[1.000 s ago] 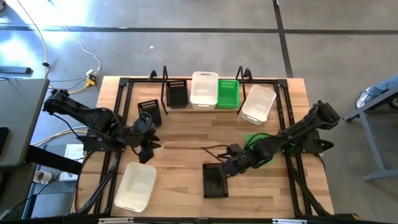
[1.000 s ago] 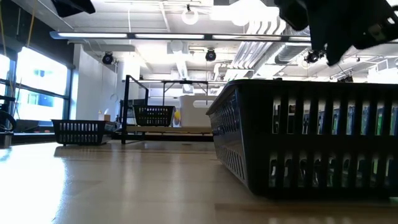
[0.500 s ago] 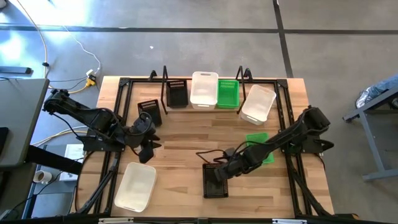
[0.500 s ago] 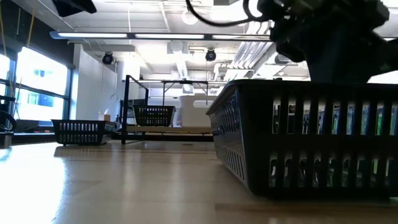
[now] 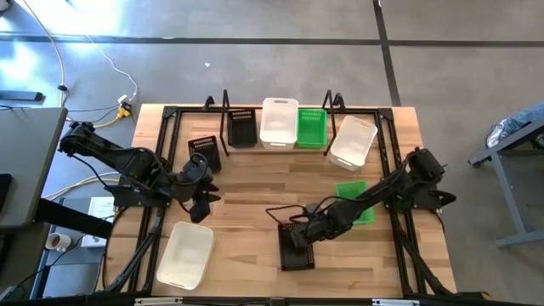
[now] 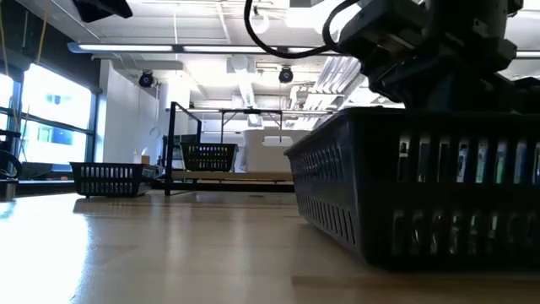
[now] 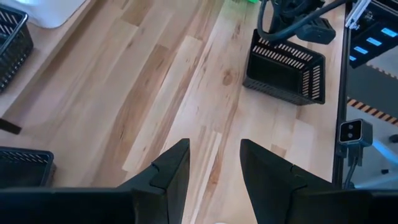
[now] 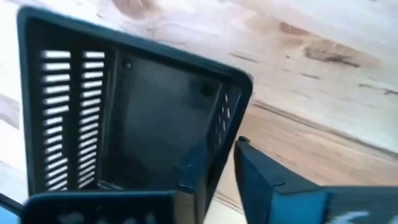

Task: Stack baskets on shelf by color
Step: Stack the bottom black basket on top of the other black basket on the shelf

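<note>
A black perforated basket [image 5: 296,248] lies on the table near the near edge and fills the right of the low view [image 6: 422,194]. My right gripper [image 5: 300,235] reaches it from the far right, closing on its far end. My left gripper [image 5: 201,201] hangs open over bare wood at the table's left [image 7: 214,171], touching nothing. The shelf [image 5: 223,109] at the far edge holds a black basket [image 5: 242,128], a white one [image 5: 279,123] and a green one [image 5: 311,127]. My right gripper is closing on the black basket's far end wall [image 8: 219,146], one finger [image 8: 193,168] inside the basket and the other finger [image 8: 267,186] outside. It comes slanting down from the far right. The basket's bottom is on or just above the table; which, I cannot tell.
A white basket [image 5: 353,140] lies right of the shelf and a black one [image 5: 204,153] left of it. A green basket [image 5: 353,201] lies partly under my right arm. Another white basket [image 5: 185,253] sits near the near left corner. The middle of the table is bare wood.
My right gripper has moved toward the near edge and down onto the black basket's far end. The basket has shifted a little toward the table's right and turned slightly.
</note>
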Controlling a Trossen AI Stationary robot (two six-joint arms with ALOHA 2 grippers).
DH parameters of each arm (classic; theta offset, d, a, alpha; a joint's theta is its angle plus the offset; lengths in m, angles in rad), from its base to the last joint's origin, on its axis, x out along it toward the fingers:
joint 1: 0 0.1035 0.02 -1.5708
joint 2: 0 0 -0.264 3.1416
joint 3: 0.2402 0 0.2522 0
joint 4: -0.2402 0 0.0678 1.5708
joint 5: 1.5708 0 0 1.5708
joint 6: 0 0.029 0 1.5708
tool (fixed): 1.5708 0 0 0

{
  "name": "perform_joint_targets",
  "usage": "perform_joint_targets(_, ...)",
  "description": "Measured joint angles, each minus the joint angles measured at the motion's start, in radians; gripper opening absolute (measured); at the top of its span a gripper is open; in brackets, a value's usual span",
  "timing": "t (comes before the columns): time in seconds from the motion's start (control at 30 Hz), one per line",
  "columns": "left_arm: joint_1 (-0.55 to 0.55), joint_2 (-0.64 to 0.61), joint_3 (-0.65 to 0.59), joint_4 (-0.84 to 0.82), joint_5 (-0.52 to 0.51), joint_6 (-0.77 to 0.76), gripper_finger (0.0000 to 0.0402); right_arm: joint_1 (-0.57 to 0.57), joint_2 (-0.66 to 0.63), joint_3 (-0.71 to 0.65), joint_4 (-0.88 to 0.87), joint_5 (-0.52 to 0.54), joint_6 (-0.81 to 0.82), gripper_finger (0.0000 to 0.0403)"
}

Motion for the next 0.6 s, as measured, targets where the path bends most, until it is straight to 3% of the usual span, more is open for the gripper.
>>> perform_joint_targets(0.13,0.000,0.004,0.000,0.002,0.000,0.025,0.0131,-0.014,0.000,0.000,0.001,0.020,-0.007,0.0008)
perform_joint_targets(0.33,0.000,0.017,0.000,0.007,0.001,0.067,0.0131,-0.034,-0.002,0.000,0.055,0.045,-0.021,0.0004)
perform_joint_targets(0.6,0.000,0.052,0.000,0.008,0.005,0.063,0.0135,-0.047,-0.004,0.118,0.008,0.168,-0.075,0.0002)
